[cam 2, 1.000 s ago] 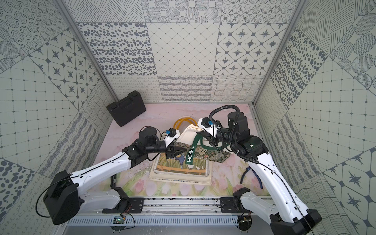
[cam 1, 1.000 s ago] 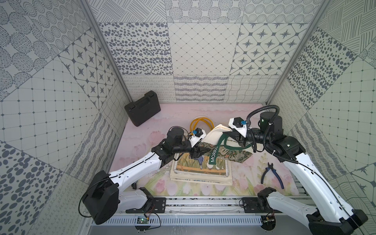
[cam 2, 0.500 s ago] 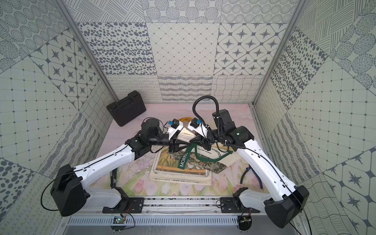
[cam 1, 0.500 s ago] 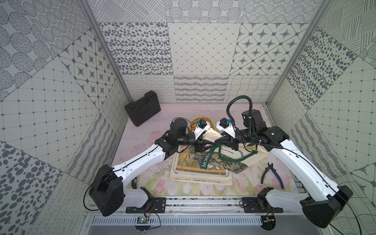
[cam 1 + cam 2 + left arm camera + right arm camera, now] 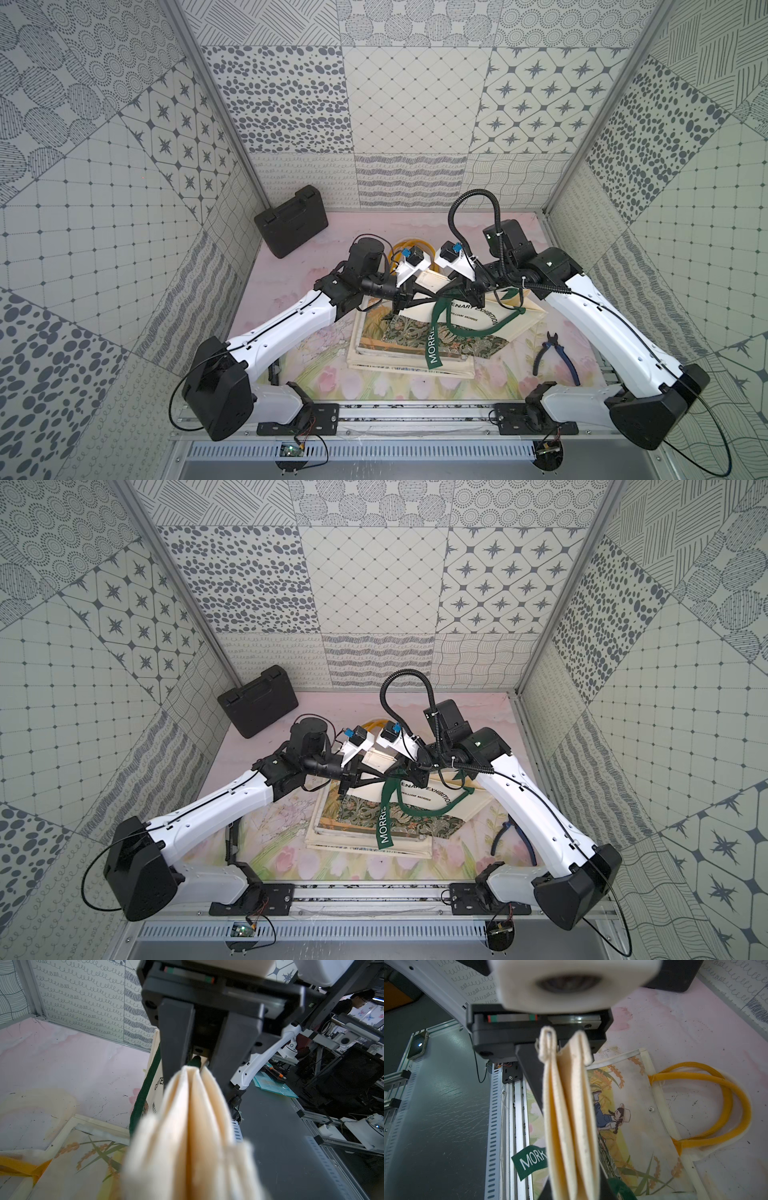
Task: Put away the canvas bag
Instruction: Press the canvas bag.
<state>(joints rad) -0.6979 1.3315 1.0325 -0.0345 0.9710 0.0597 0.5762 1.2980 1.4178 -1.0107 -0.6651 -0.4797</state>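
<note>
Two grippers are gripping the canvas bag (image 5: 494, 328) at once. Left gripper (image 5: 196, 1062) is pinching several cream folds together, its fingers pressed tight on the cloth, with a scrap of green showing between them. Right gripper (image 5: 564, 1049) is likewise clamping a folded hem, its fingers closed onto the layers. The bag is hanging raised over the middle of the table (image 5: 286, 286), its printed body sagging towards the right edge and its lower part resting on a stack of flat bags (image 5: 374, 357) near the front edge.

Handling judgement: the cloth is looking light, soft and limp, neither fragile nor slippery. It is likely to droop and unfold wherever unsupported, and the loose green handles (image 5: 432, 336) are liable to snag. The stitched hem and folded corners, layers gathered together, are appearing the soundest holds.

Pliers (image 5: 557, 357) are lying near the right edge and a black case (image 5: 291, 226) at the far left corner, both well apart from the work.
</note>
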